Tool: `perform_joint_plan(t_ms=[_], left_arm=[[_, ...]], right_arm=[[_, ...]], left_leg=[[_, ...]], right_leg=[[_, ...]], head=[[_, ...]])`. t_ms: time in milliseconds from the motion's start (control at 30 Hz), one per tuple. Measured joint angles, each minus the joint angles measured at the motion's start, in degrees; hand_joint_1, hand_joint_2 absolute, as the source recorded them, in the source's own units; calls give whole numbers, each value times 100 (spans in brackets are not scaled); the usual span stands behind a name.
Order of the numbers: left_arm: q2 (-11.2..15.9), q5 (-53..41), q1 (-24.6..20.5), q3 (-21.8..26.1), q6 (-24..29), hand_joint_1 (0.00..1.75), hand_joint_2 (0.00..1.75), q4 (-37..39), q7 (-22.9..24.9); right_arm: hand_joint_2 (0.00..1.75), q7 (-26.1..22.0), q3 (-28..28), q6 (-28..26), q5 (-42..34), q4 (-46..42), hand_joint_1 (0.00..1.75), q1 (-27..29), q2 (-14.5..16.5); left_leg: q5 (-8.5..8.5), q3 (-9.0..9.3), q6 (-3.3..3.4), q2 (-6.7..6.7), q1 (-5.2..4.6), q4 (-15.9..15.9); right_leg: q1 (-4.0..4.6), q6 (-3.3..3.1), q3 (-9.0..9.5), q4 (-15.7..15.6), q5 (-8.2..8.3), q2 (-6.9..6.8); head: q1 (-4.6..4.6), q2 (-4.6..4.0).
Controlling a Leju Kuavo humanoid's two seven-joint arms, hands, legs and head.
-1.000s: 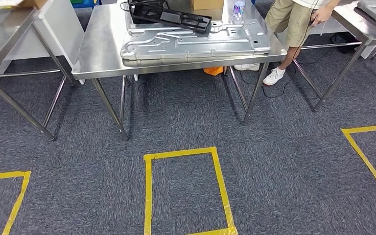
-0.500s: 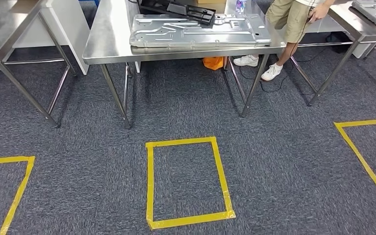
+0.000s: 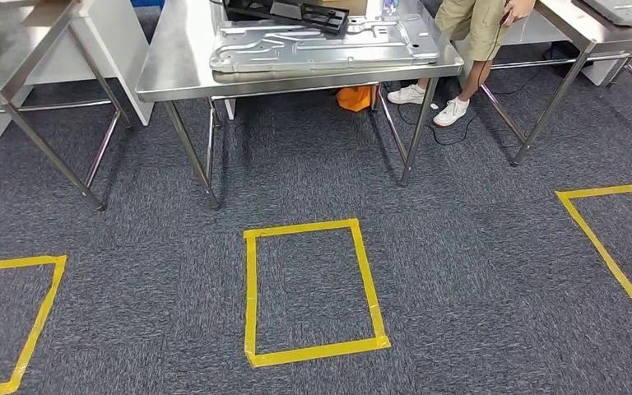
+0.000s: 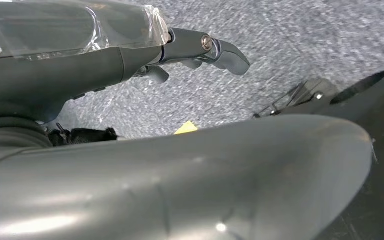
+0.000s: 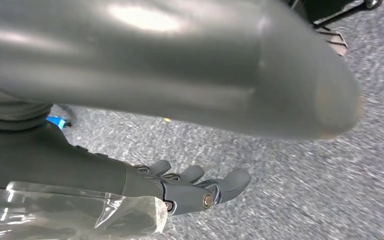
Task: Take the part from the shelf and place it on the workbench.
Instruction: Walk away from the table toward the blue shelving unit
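While both arms hang at the robot's sides, the left hand (image 4: 200, 47) is seen from its wrist view with fingers loosely extended and apart, nothing held; carpet (image 4: 305, 40) lies beyond it. The right hand (image 5: 200, 187) is likewise seen empty, fingers spread slightly over the same grey floor. Neither hand is touching anything.

Well ahead of both hands, a steel table (image 3: 173, 70) is noted in the head view, carrying a large pressed sheet-metal panel (image 3: 321, 45) with a black frame-like piece (image 3: 292, 12) lying partly on its far edge. Which of these, if either, is the task's part cannot be told, and no shelf can be identified with certainty; a second table (image 3: 16, 49) stands beyond the left hand's side and a third (image 3: 576, 25) beyond the right. A person (image 3: 469, 33) in shorts and white shoes stands beside the middle table's far right corner. Yellow tape rectangles (image 3: 309, 292) are marked on the floor between the robot and the tables.

Step judged: transit, with pickup not yet made. The next move is judged to call for the shelf to be located and approached, the taped box probably serving as a standing mark, before either hand is raised.
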Motion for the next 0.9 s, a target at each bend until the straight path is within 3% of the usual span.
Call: perform_joint_plan(t_ms=[100,167,233,300,400,433,467,500,533,600,633,700,767,800,833,900], left_arm=[[1,-27,-17,-9,0,0,0,0,4],[-3,-34,-39,-13,0,0,0,0,5],[-9,-34,-34,-17,0,0,0,0,11],[-14,-37,-25,-25,5,0,0,2,20],[-19,-44,-35,-40,19,0,0,3,23],[-20,-47,-31,-45,18,0,0,3,23],[-21,-48,-24,-51,17,0,0,3,23],[-21,-48,-17,-55,16,0,0,4,23],[-22,-45,-14,-57,16,0,0,4,23],[-25,-37,-27,-58,17,0,0,3,28],[-27,-33,-38,-58,17,0,0,3,33],[-29,-25,-41,-59,17,0,0,3,54],[-28,-20,-12,-60,17,0,0,4,79],[-29,-18,-3,-61,16,0,0,4,88],[-30,-16,-3,-62,16,0,44,4,95],[-38,-15,-14,-63,15,0,131,4,98]], right_arm=[[0,82,1,0,23,0,0,6,1],[0,117,1,0,25,0,0,6,2],[0,139,1,0,25,0,0,-7,2],[0,148,1,0,24,0,0,-16,2],[0,162,2,0,23,0,0,2,2],[0,169,3,0,23,0,0,11,2],[0,178,3,0,24,0,0,17,3],[0,185,4,0,24,0,0,20,3],[0,190,4,0,25,0,0,20,3],[0,195,4,0,26,0,0,19,3],[0,198,4,-1,27,0,0,18,2],[0,212,4,-2,30,0,0,16,3],[0,226,5,-2,31,0,0,8,4],[0,231,5,-2,31,0,0,5,5],[0,232,4,-2,32,0,0,6,7],[0,240,4,-1,31,0,0,19,8]], left_leg=[[410,831,55,153,-24,-1304],[470,1079,118,229,-59,-1781],[489,1046,181,161,-53,-1828],[535,1007,255,82,-27,-1849],[597,931,328,-36,-34,-1853],[612,909,331,-83,-40,-1850],[625,894,326,-135,-43,-1846],[635,886,317,-192,-41,-1839],[643,883,307,-255,-38,-1829],[650,862,278,-378,-42,-1790],[658,828,253,-433,-47,-1764],[689,742,184,-539,-49,-1727],[695,666,121,-590,-28,-1692],[613,599,98,-520,-24,-1575],[454,480,73,-415,-19,-1328],[8,112,17,-189,-5,-489]], right_leg=[[19,29,-66,61,12,-86],[48,67,-84,94,11,-165],[53,114,-105,122,2,-224],[34,180,-214,351,-172,-137],[-14,250,-738,1504,-783,29],[-26,261,-901,1860,-904,37],[-37,267,-971,2020,-909,38],[-50,271,-923,1933,-793,42],[-64,271,-765,1615,-586,65],[-94,268,-348,750,-176,276],[-104,264,-216,449,-76,384],[-101,242,-165,253,-59,468],[-104,179,-204,243,-31,355],[-108,141,-220,231,-9,294],[-112,110,-235,220,10,221],[-102,85,-260,218,23,64]], head=[[-3,0],[10,-1],[26,-1],[36,0],[52,0],[53,0],[53,0],[53,0],[53,0],[54,0],[52,0],[50,0],[49,0],[39,0],[28,0],[7,0]])
